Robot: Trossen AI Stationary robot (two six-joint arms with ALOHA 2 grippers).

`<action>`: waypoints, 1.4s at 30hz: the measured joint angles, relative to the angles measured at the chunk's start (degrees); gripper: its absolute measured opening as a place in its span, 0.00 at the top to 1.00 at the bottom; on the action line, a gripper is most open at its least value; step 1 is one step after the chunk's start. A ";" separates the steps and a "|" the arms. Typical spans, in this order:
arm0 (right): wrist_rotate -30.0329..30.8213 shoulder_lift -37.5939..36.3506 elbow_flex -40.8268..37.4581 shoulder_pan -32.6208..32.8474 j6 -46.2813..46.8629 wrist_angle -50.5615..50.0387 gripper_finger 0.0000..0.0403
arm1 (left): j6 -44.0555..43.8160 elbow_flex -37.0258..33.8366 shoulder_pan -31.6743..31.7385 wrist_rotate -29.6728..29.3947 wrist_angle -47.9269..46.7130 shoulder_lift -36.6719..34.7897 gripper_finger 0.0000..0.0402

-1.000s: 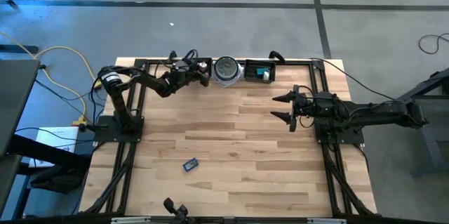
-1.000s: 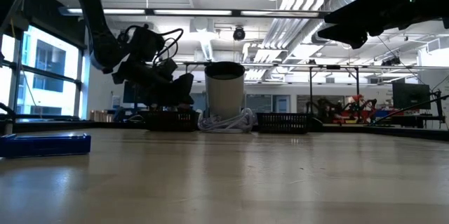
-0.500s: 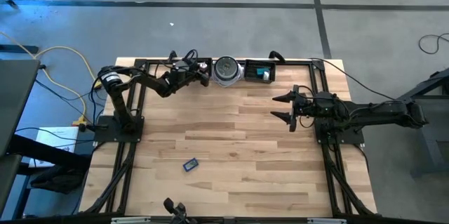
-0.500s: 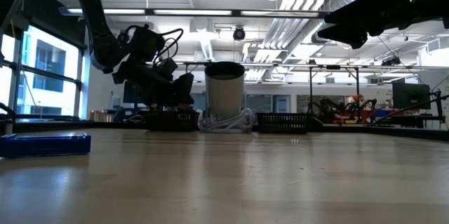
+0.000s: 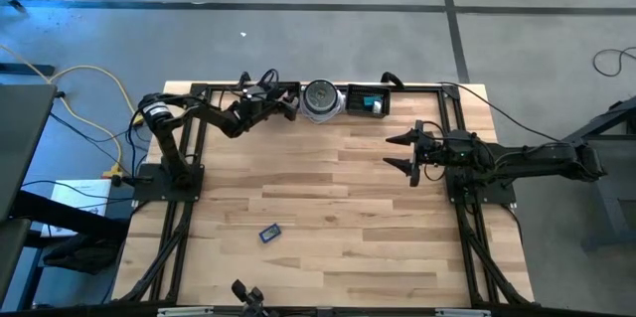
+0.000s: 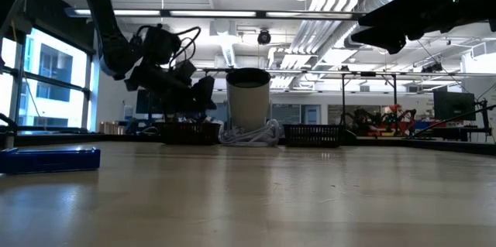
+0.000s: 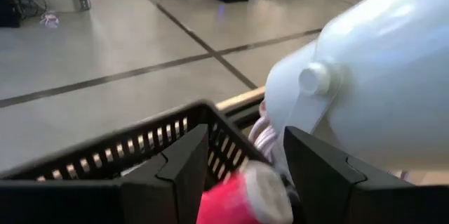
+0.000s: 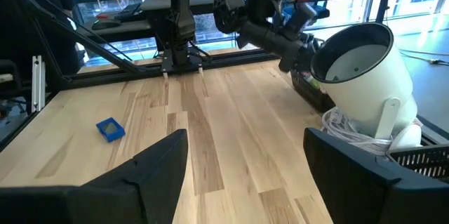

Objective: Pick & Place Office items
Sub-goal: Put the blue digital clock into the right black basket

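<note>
My left gripper reaches level over the black tray at the table's far edge, left of the white round device. Its fingers stand apart, with a blurred red piece low between them, above the tray. A blue flat piece lies flat on the wood near the front left. A teal block sits in the second black tray, right of the device. My right gripper waits open and level at the table's right side, holding nothing. My left gripper has the red piece between its two fingers, low at their inner sides. The piece is blurred, and I cannot tell whether either finger touches it. The fingers point level toward the far right, over the tray's rim.
The white device stands upright on a coil of white cable between the two trays. Black frame rails run along the table's edges. Bare wood stretches across the middle and the near half.
</note>
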 joint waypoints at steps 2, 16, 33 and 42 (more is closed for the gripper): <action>-0.01 0.00 0.00 -0.02 -0.01 -0.27 0.33 | 0.75 0.00 -0.05 0.03 0.06 -1.31 0.55; 1.74 -1.95 0.02 -0.01 -3.39 -0.43 0.33 | 9.45 -0.17 -5.79 -2.66 -25.42 -32.97 0.54; 1.54 -6.82 0.02 -0.02 -3.57 -1.23 0.33 | 6.53 -18.04 -19.07 -2.47 -38.92 -75.43 0.54; 1.11 -6.78 0.02 -0.02 -1.98 -1.22 0.33 | 7.98 -23.41 -31.51 5.46 -39.26 -88.27 0.54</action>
